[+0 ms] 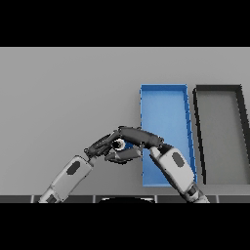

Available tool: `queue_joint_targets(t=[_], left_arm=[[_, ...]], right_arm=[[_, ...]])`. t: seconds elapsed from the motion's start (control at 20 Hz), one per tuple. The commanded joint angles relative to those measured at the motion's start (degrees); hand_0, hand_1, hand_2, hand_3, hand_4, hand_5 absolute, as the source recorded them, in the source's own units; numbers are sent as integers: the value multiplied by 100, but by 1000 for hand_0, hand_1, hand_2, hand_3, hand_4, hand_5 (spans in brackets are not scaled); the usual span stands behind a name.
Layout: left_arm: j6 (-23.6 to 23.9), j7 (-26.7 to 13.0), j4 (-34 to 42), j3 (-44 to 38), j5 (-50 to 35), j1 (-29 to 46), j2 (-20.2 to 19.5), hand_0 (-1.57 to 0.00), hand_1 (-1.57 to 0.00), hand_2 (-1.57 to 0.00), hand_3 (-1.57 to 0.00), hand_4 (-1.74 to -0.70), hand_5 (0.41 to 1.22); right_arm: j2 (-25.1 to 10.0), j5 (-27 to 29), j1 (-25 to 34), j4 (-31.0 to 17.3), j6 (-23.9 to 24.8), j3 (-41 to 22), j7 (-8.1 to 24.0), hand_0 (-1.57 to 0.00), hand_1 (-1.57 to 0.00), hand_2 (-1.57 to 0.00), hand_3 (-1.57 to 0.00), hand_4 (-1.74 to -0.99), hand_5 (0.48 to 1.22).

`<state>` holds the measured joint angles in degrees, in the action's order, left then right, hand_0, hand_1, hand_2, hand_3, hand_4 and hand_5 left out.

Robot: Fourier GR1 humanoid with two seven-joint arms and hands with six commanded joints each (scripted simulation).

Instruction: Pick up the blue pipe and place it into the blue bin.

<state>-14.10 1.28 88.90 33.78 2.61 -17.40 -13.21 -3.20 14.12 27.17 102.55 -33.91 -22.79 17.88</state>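
Observation:
The blue pipe (128, 145) shows only as a small blue patch with a pale round end, just left of the blue bin (163, 88). My right hand (138, 136) reaches left across the bin's left edge, with fingers above the pipe and thumb below it, curled round it. From the lower left, my left hand (99, 145) lies with fairly straight fingers pointing at the pipe's pale end, touching or nearly touching it. Most of the pipe is hidden by the two hands.
A dark grey bin (218, 88) stands right beside the blue bin, on its right. My right forearm (177, 168) covers the blue bin's near right corner. Bare grey table spreads to the left and behind.

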Motion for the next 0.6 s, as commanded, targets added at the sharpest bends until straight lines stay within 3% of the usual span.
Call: queue_joint_targets(t=[0.0,0.2,0.35,0.55], left_arm=[[13,-74,-4,6,-39,27,58,-50,-47,-42,-46,-887,617],[32,-245,2,-47,-146,51,93,-20,-19,-17,-18,-897,569],[25,-333,14,-49,-151,78,66,-10,-9,-8,-9,-901,548],[8,-535,34,-19,-172,106,81,-3,-3,-3,-3,-915,514]], right_arm=[[35,42,-12,-25,-11,14,-2,-1570,-1570,-1570,-1569,-1491,1219],[69,171,-13,-46,-26,148,51,-1570,-1570,-1570,-1570,-1488,1220],[115,836,115,81,172,330,615,-1571,-1571,-1571,-1571,-1491,1221],[-23,1936,627,347,752,664,1468,-1571,-1571,-1571,-1571,-1639,1221]])
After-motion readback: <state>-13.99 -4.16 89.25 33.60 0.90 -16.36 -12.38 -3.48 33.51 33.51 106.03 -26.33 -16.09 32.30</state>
